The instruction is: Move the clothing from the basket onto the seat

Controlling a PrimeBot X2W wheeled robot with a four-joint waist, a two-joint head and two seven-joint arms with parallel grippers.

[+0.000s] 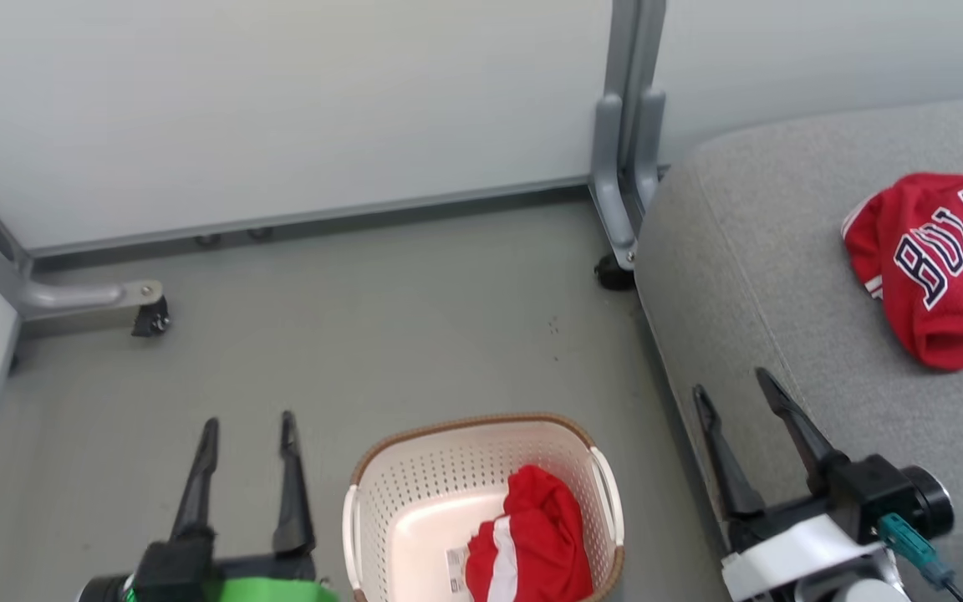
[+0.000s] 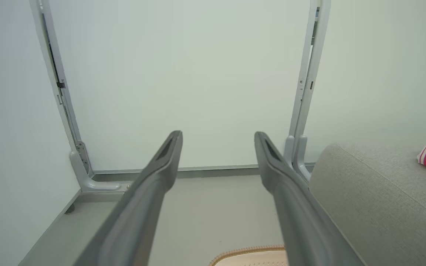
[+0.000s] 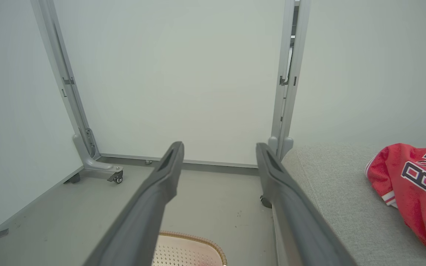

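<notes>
Left gripper (image 1: 250,419) and right gripper (image 1: 731,380) gape empty — I'd sink the right deep into the red white-striped garment (image 1: 544,518) in the cream perforated basket (image 1: 431,485).

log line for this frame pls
left gripper open, empty | right gripper open, empty | jersey on seat | striped piece in basket

Even, soft light throughout; faint shadows under the basket (image 1: 481,493). Wrist views bend straight panel posts near their edges.

The left end effector (image 1: 250,419) and right end effector (image 1: 731,380) gape, empty.
</notes>
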